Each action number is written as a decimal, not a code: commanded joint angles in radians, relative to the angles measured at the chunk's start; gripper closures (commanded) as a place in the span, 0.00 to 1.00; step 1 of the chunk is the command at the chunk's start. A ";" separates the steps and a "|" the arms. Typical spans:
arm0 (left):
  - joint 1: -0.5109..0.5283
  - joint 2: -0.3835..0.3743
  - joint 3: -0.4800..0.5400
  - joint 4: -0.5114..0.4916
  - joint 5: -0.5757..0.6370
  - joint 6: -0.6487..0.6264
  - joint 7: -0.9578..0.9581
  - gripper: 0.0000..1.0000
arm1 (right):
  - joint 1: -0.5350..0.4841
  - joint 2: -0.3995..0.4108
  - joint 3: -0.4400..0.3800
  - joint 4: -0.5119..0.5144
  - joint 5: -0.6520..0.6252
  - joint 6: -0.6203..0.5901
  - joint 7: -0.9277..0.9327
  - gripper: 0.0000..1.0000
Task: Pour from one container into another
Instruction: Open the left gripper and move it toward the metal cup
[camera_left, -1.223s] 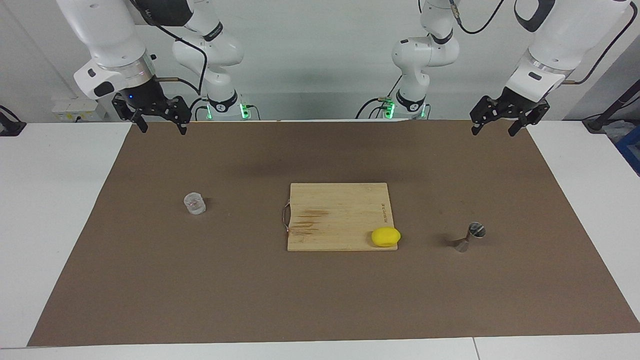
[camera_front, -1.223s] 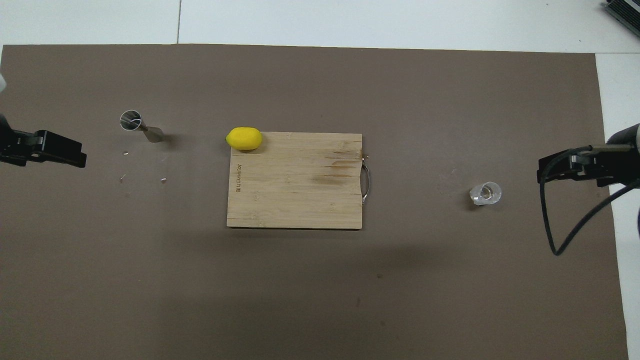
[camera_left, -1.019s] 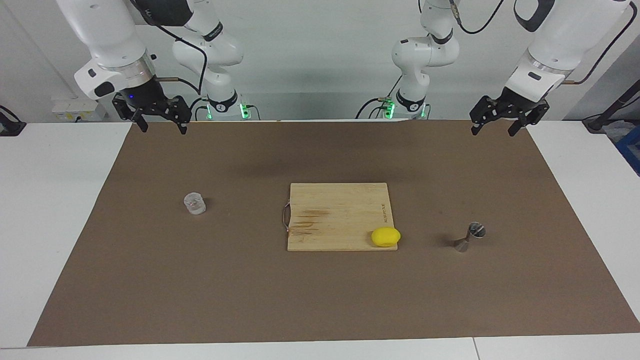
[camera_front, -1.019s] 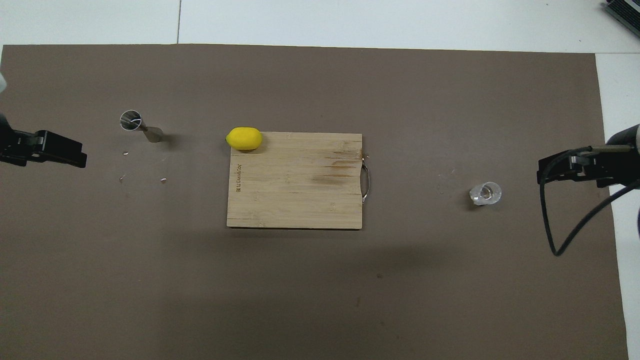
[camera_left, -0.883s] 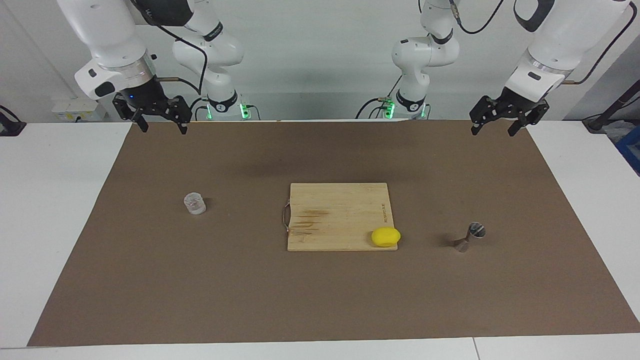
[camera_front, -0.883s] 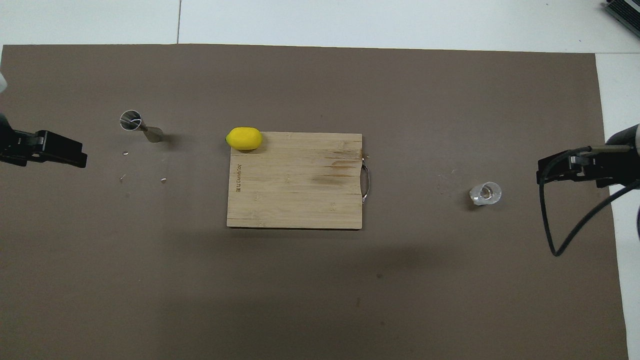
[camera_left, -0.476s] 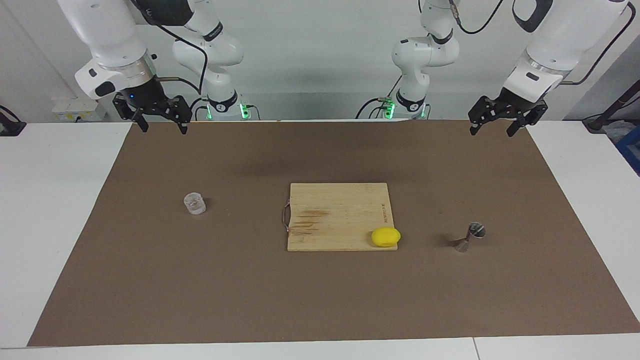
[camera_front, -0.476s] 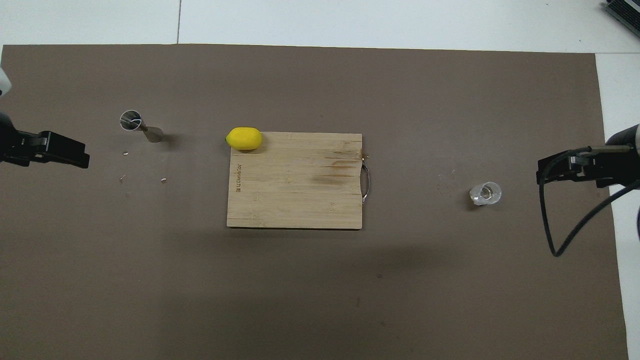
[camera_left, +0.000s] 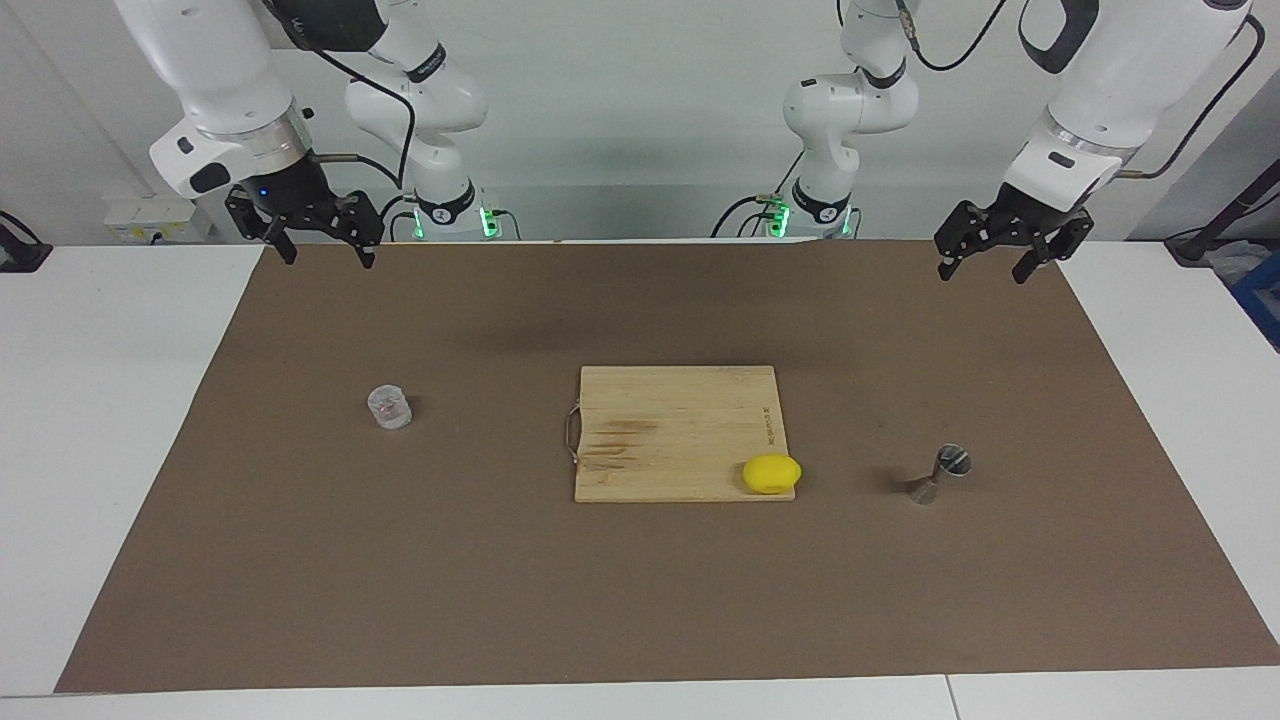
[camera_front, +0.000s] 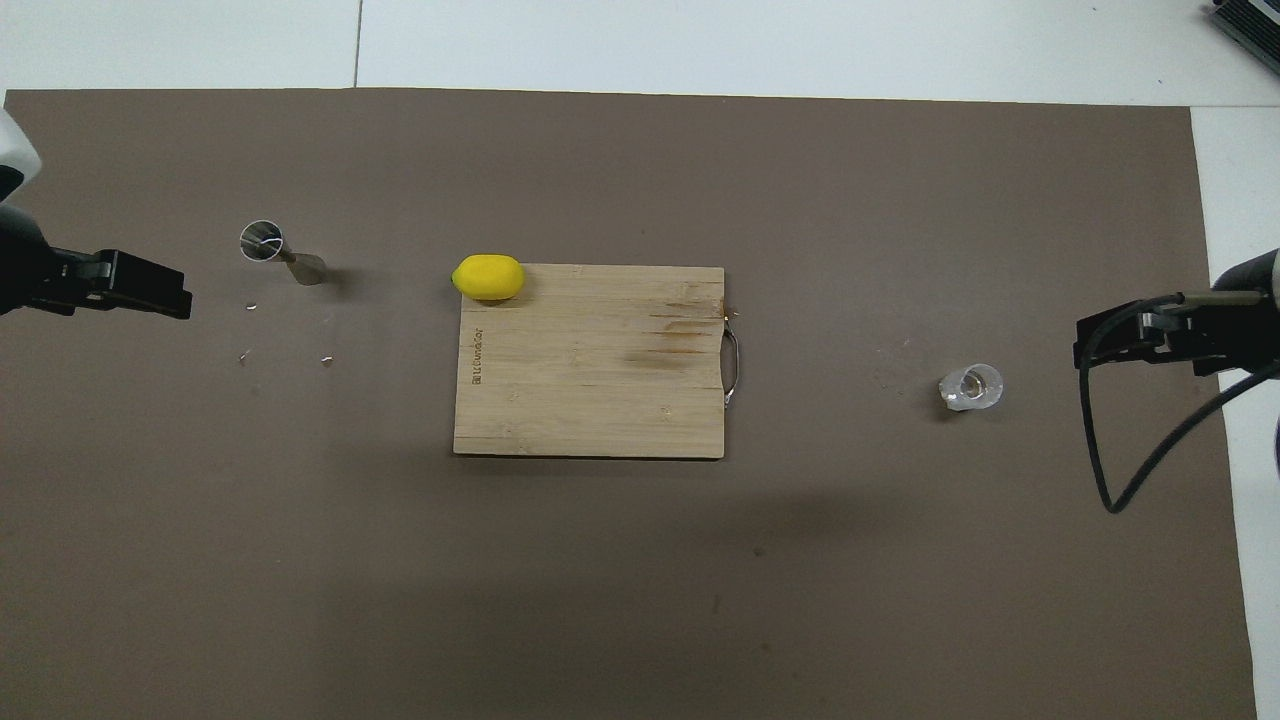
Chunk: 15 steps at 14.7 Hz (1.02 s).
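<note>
The small clear glass cup stands on the brown mat toward the right arm's end of the table. Toward the left arm's end stands the silvery hourglass jigger, its open rim up. My right gripper hangs open and empty over the mat at its own end. My left gripper also hangs open and empty, over the mat at its own end, well above the jigger. Neither gripper touches anything.
A wooden cutting board with a metal handle lies mid-mat between the two containers. A yellow lemon rests on the board's corner closest to the jigger. A few small pale specks lie on the mat by the jigger.
My left gripper has shifted a little toward the table's middle and toward the jigger. The right arm, the cup and the jigger have not moved.
</note>
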 joint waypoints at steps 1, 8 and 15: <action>0.009 0.028 0.011 -0.040 -0.028 0.046 0.009 0.00 | -0.017 -0.015 0.004 -0.007 0.014 -0.011 -0.013 0.00; 0.055 0.194 0.161 -0.040 -0.215 0.034 0.005 0.00 | -0.017 -0.015 0.004 -0.007 0.014 -0.013 -0.013 0.00; 0.052 0.323 0.402 -0.086 -0.557 0.029 -0.140 0.00 | -0.017 -0.015 0.004 -0.007 0.014 -0.011 -0.013 0.00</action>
